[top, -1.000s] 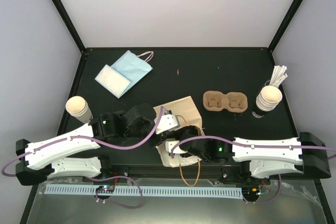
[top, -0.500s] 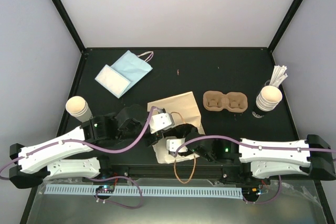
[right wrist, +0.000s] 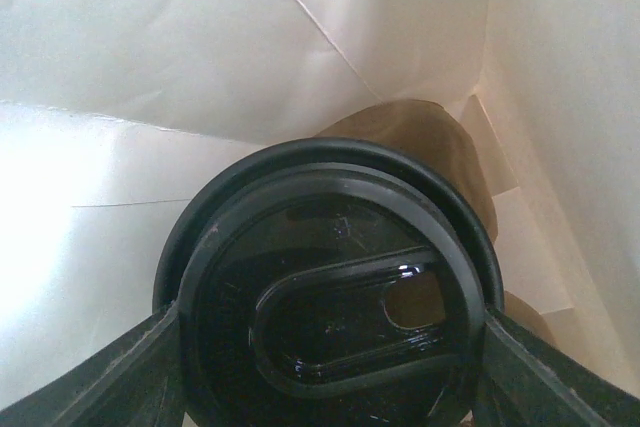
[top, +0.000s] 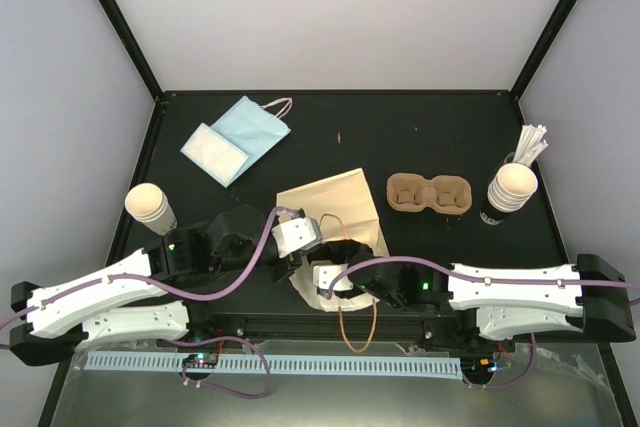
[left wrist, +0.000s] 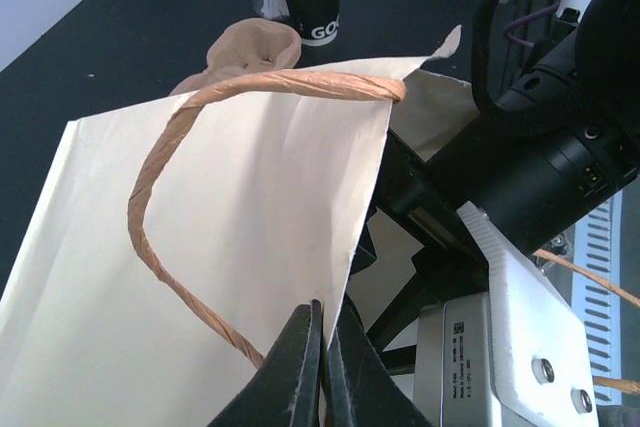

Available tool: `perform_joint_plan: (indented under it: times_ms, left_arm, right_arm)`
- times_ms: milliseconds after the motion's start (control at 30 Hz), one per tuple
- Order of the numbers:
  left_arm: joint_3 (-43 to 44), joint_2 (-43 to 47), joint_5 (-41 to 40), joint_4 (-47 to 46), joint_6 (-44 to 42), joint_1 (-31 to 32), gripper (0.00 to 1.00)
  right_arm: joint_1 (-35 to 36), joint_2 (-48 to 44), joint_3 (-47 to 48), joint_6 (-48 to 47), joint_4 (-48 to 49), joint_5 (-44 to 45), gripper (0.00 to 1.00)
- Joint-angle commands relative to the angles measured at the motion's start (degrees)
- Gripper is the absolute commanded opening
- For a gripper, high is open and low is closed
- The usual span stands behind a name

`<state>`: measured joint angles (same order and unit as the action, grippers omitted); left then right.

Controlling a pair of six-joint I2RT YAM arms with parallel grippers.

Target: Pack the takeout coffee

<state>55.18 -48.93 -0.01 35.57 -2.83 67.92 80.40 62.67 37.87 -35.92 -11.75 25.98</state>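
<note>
A cream paper bag [top: 335, 199] with twisted brown handles lies at the near middle of the table, its mouth towards the arms. My left gripper [left wrist: 325, 315] is shut on the edge of the bag's mouth [left wrist: 365, 197] and holds that side up. The right gripper [right wrist: 330, 347] is inside the bag, its two fingers pressed against the sides of the takeout coffee, of which only the black lid [right wrist: 330, 277] shows. In the top view the right gripper's tips and the cup are hidden by the bag and the wrist [top: 330, 277].
A brown pulp two-cup carrier [top: 429, 193] lies right of the bag. A stack of cups with white sticks [top: 510, 189] stands at the far right. A pale-topped cup [top: 148, 205] stands at the left edge. A blue mask [top: 252, 125] and white packet [top: 213, 152] lie at the back left.
The left gripper has lifted the bag's edge slightly. The right arm has shifted slightly left with its gripper still in the bag.
</note>
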Motion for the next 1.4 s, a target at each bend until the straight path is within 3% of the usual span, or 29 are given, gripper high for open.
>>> perform_joint_plan:
  times_ms: [0, 133, 400, 667, 733, 833, 967, 1100, 1233, 1367]
  left_arm:
    - [1.3, 2.5, -0.6, -8.1, 0.6, 0.3, 0.02]
    - [1.2, 2.8, -2.1, -7.9, 1.2, 0.3, 0.02]
    - [1.7, -1.1, 1.1, -7.1, 1.8, 0.3, 0.02]
    - [1.8, -2.3, 1.2, -7.7, 2.5, 0.2, 0.09]
    - [2.3, -2.2, 1.2, -7.2, 2.4, 0.2, 0.15]
    - [3.7, -1.8, 1.2, -6.2, 2.8, 0.3, 0.4]
    - [6.2, -1.0, 0.4, -4.5, 4.3, 0.3, 0.63]
    - [8.9, 0.6, -4.0, -2.4, 9.0, -1.3, 0.76]
    - [10.0, 2.7, -2.6, -0.5, 15.3, -10.1, 0.87]
    - [9.9, 0.6, 2.8, 5.2, 21.1, -26.4, 0.89]
  right_arm:
    - [0.6, -0.2, -0.2, 0.2, 0.0, 0.0, 0.4]
    - [2.3, -2.3, -1.1, -1.9, 0.9, 0.7, 0.39]
    - [3.0, -1.3, 6.9, 9.5, -21.9, -6.5, 0.38]
    - [3.5, -3.7, 3.3, 11.1, -19.4, -4.4, 0.37]
    - [3.5, -3.1, 2.6, 11.3, -18.1, -3.9, 0.36]
    - [3.5, -2.4, 1.7, 11.6, -15.6, -3.3, 0.35]
    - [3.5, -2.1, 1.5, 11.0, -13.6, -2.5, 0.35]
    - [3.5, -1.5, 1.5, 9.9, -12.1, -1.2, 0.35]
    - [3.5, -1.4, 1.3, 9.1, -10.8, -1.2, 0.35]
    - [3.5, -1.2, 1.3, 8.8, -10.0, -1.2, 0.35]
